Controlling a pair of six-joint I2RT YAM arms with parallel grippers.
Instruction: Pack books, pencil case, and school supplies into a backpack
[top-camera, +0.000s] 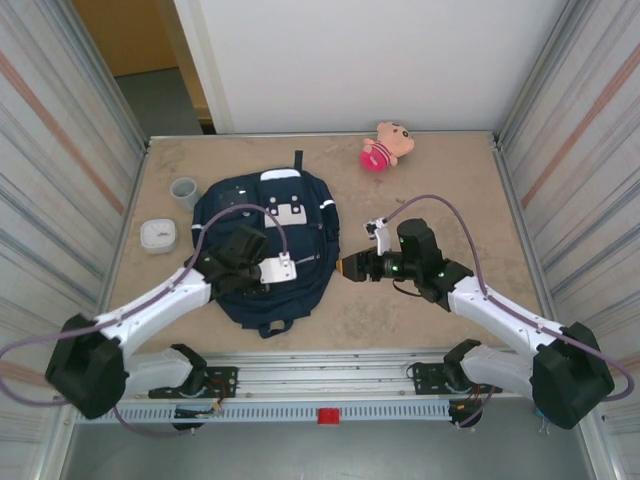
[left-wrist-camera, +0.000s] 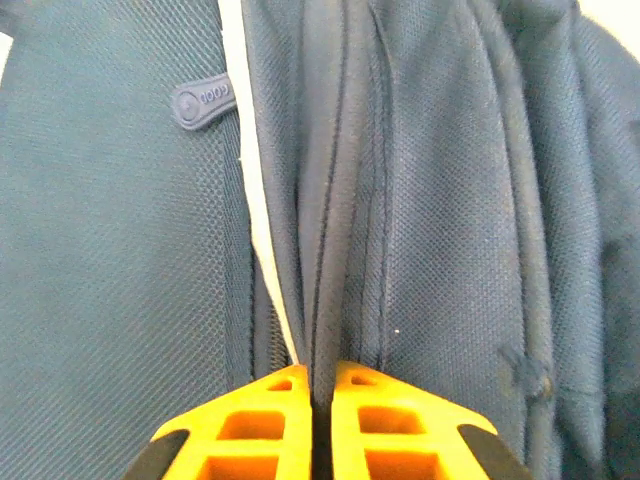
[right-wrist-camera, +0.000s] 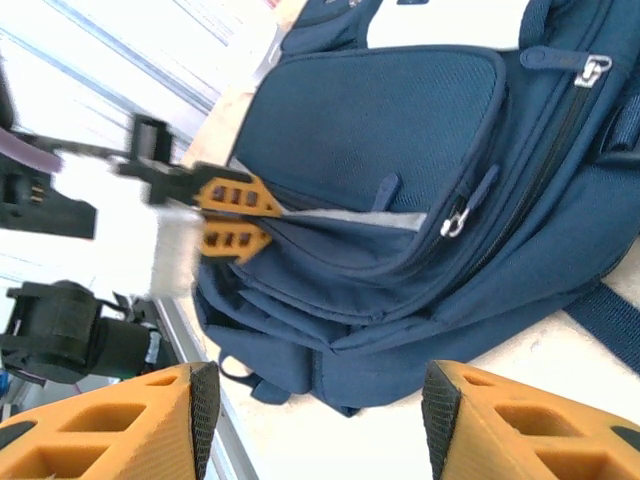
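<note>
Nearest to us, at the table's front edge, the two arms reach forward from their bases. We see the left gripper closed tight on a ridge of fabric of the backpack, its orange fingers pressed together with the navy cloth pinched between them beside a dark seam. From the right wrist view we find that same left gripper clamped on the edge of a front pocket, where a thin strip of grey lining shows in the gap.

The right gripper stands open with nothing between its fingers. In the top view we see it just beside the backpack's right side, pointing at it and not touching.

The backpack lies flat near the middle of the table, more under the left arm, its white patch toward the far end.

Further out on the left we see a white rounded box and a grey cup. A pink-and-tan plush toy lies by the far edge.
</note>
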